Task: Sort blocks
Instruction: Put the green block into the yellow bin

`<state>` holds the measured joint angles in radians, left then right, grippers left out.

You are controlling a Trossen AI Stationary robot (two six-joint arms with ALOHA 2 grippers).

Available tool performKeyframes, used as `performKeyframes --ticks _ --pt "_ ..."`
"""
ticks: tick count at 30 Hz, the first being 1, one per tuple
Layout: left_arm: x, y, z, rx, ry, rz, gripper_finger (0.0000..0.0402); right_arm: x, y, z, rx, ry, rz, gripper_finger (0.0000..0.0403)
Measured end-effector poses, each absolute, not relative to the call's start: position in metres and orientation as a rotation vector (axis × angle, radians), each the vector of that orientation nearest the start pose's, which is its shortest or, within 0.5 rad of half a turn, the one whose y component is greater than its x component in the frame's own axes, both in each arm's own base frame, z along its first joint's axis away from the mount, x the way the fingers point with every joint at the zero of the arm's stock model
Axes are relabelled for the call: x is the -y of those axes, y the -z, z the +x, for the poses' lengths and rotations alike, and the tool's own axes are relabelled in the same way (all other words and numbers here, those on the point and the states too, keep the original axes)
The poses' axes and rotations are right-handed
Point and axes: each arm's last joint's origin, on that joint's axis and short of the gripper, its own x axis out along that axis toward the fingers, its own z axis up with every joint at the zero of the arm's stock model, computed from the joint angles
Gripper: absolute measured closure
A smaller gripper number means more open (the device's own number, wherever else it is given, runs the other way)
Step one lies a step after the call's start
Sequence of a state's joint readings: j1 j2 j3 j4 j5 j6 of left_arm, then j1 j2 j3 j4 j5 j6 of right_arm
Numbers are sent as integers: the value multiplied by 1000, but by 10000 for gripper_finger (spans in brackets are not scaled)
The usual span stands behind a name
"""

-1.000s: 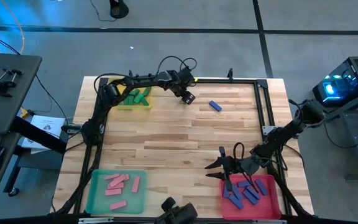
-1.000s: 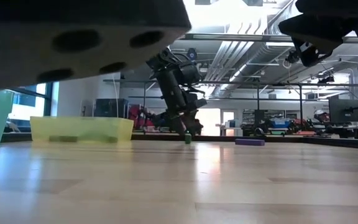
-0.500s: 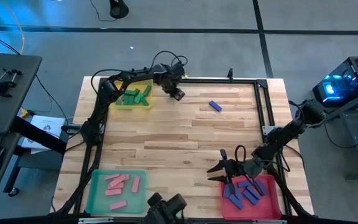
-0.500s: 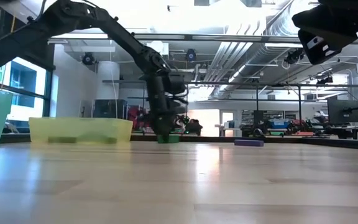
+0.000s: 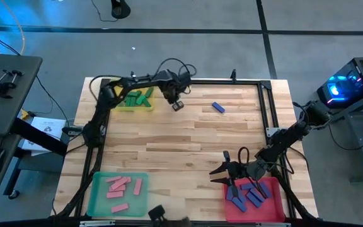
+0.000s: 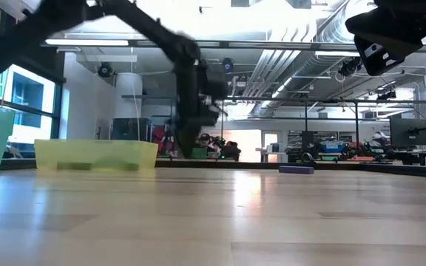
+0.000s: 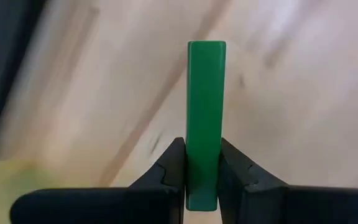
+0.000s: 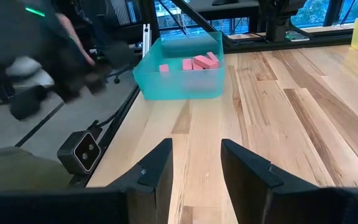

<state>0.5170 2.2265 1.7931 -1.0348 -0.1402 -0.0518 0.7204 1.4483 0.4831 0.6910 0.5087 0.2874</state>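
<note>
a: what is being held by the left gripper (image 7: 202, 180)?
b: a green block (image 7: 205, 118) is being clamped at the far tabletop (image 5: 169, 139), beside the yellow tray (image 5: 136, 107).
a: the right gripper (image 8: 194, 171)?
b: it is being held apart, empty, near the red tray (image 5: 273, 208).

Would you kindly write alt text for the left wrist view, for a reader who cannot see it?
The left gripper is shut on a green block, which sticks out lengthwise beyond its two dark fingers. Behind it is the blurred wooden table.
</note>
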Motion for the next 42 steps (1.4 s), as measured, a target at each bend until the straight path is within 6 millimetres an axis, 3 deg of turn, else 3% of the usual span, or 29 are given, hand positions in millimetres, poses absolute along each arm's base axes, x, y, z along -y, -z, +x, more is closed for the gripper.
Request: performKeyframes --ticks 5,9,12,16,21,27,33,37,42 --pt "-166 -221 374 -1543 -665 -21 370 -165 -173 209 -254 -172 128 284" --pt "-134 -269 354 -1535 -771 104 370 -165 -173 209 -255 -171 138 284" --pt "-133 -297 327 -1512 -841 54 369 -165 -172 209 -265 -167 151 284" --pt "-143 -312 281 -1479 -927 -83 366 -164 -170 209 -285 -160 153 284" --pt "-163 -289 225 -1474 -1028 -259 368 -164 -169 208 -289 -143 143 284" --pt "-182 -224 185 -1436 -988 -527 366 -162 -168 209 -290 -113 131 284" --pt "-191 -181 176 -1336 -959 -626 365 -157 -168 213 -288 -88 135 284" --pt "-191 -173 179 -1307 -909 -667 349 -153 -168 215 -287 -68 145 284" --pt "-190 -173 180 -1295 -860 -706 284 -148 -169 219 -280 -45 152 284"
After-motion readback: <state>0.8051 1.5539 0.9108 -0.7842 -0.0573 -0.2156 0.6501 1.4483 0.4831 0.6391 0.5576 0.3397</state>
